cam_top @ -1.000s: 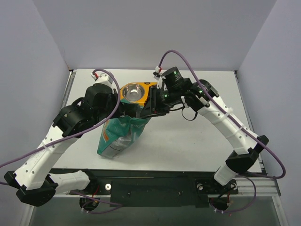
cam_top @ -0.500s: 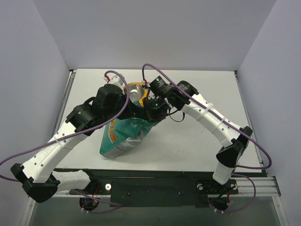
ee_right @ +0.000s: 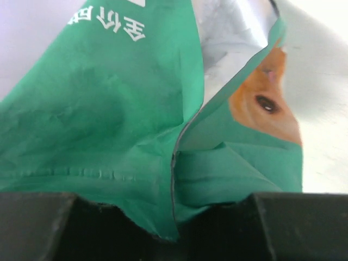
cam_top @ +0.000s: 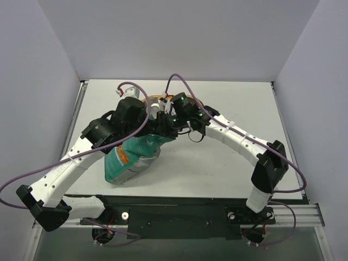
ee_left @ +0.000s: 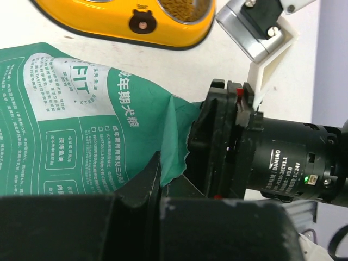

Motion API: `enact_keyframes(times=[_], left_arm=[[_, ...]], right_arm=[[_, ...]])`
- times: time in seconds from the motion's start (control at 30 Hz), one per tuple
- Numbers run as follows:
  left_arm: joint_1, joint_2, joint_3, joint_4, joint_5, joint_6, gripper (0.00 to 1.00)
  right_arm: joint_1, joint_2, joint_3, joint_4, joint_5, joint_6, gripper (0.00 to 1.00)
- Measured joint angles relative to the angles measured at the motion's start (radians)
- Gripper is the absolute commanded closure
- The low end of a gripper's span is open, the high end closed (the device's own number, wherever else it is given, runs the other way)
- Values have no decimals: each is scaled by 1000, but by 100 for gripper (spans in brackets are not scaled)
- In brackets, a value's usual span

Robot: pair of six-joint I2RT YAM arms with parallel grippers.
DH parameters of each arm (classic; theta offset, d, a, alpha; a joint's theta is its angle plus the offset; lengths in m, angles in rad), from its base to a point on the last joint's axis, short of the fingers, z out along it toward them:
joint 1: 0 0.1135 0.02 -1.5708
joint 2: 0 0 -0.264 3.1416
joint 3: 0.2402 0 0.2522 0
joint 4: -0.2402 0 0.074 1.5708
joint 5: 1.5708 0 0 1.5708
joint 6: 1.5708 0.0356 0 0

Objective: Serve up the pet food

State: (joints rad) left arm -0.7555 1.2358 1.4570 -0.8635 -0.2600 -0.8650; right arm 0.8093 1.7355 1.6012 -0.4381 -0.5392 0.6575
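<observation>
Claws: left claw (ee_left: pixel 162 180) and right claw (ee_right: pixel 174 220) both clamped on bag (cam_top: pixel 128 160) top | change: bag swung left across bench (cam_top: pixel 228 168) | pet food (ee_left: pixel 187 8) in feeder (ee_left: pixel 109 27), far edge | serving seemingly underway

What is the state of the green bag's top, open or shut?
Shut. In the right wrist view the green bag's top is pinched shut and its silver outer side shows.

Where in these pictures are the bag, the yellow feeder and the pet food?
bag (ee_left: pixel 81 125): left wrist view, its printed green face.
yellow feeder (ee_left: pixel 109 27): left wrist view, its front wall.
pet food (ee_left: pixel 185 6): left wrist view, kibble in the feeder's bowl.
</observation>
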Motion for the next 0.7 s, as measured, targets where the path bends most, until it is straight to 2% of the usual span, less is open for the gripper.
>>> enact_keyframes(times=[0.17,0.33,0.47,0.7], left_arm=[[3,-37,0,-54,-89,11,100],[5,-109,0,-105,-163,24,100],[5,-140,0,-122,-204,38,100],[7,-198,0,-145,-291,66,100]], right_arm=[[-7,-22,-136,330,-161,238,100],[-25,-80,-246,583,-228,460,100],[-69,-143,-319,658,-270,568,100],[-152,-275,-401,689,-350,626,100]])
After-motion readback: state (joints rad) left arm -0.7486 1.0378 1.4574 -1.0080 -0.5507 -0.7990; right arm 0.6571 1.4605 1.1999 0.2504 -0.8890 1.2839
